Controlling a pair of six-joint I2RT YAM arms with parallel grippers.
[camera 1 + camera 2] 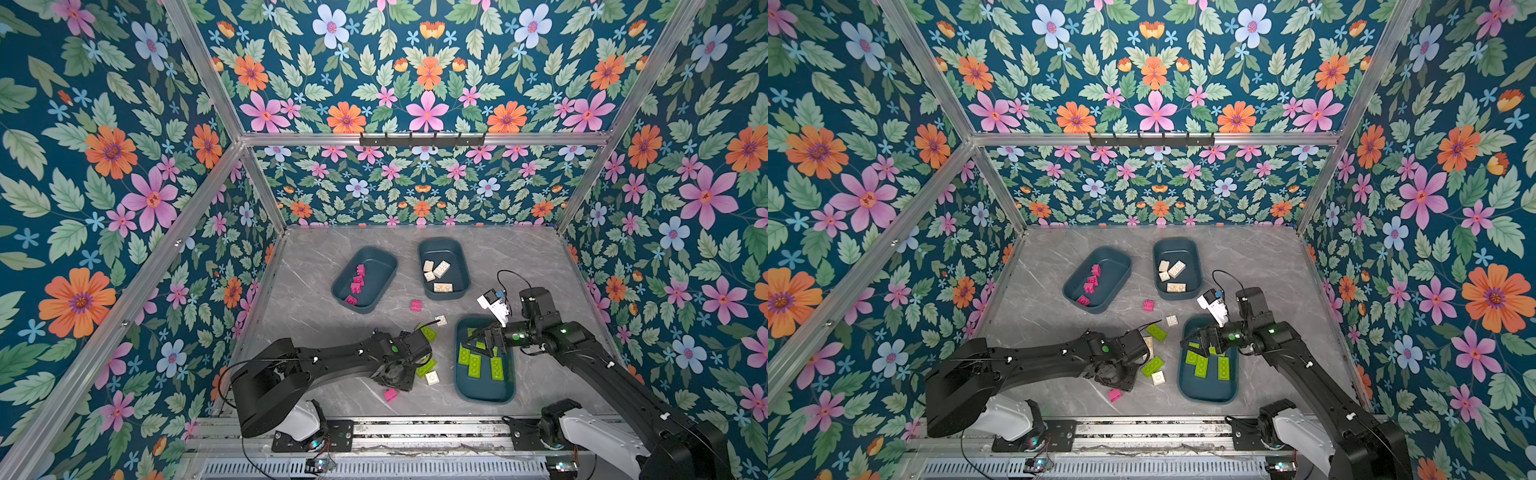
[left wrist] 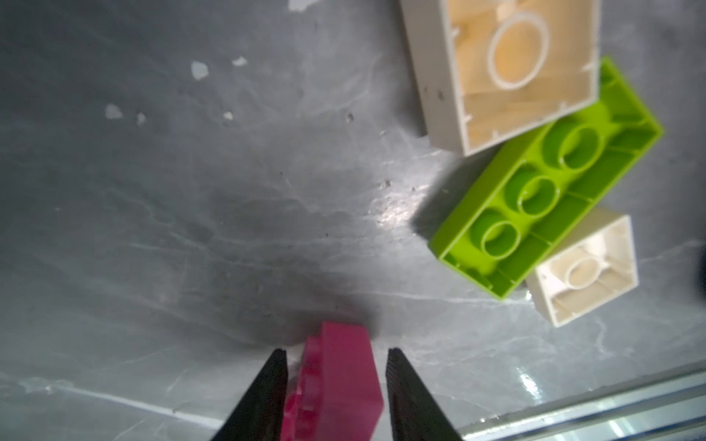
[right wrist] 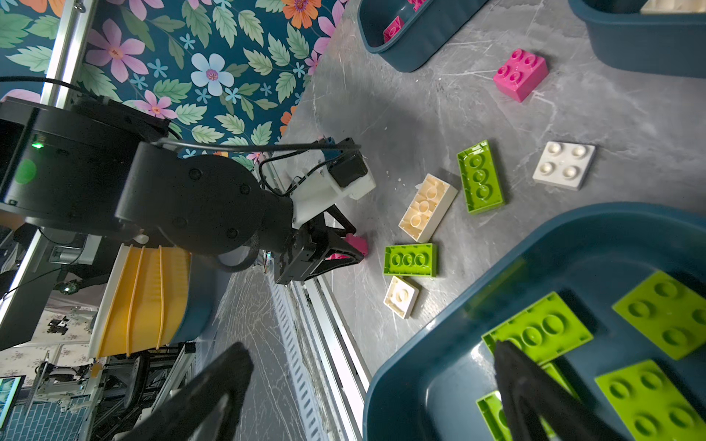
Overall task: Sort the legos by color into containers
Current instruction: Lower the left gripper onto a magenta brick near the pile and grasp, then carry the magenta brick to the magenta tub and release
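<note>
My left gripper (image 2: pixel 336 352) is low over the table near its front edge. Its jaws stand narrowly on either side of a magenta lego (image 2: pixel 340 382) lying on its side, with thin gaps still showing. The same lego (image 1: pixel 390 394) peeks out under the wrist in a top view. My right gripper (image 3: pixel 374 397) hangs wide open and empty over the near right container (image 1: pixel 486 392), which holds several lime green legos (image 1: pixel 473 365). The far left container (image 1: pixel 380 270) holds magenta legos (image 1: pixel 357 284). The far middle container (image 1: pixel 444 249) holds cream legos (image 1: pixel 441 269).
Loose on the table between the arms lie a magenta brick (image 1: pixel 416 305), a white square (image 1: pixel 441 320), two green oblongs (image 1: pixel 428 332) (image 1: pixel 427 366), a small white square (image 1: pixel 432 377) and a cream oblong (image 3: pixel 428 208). A metal rail (image 1: pixel 415 428) runs along the front edge.
</note>
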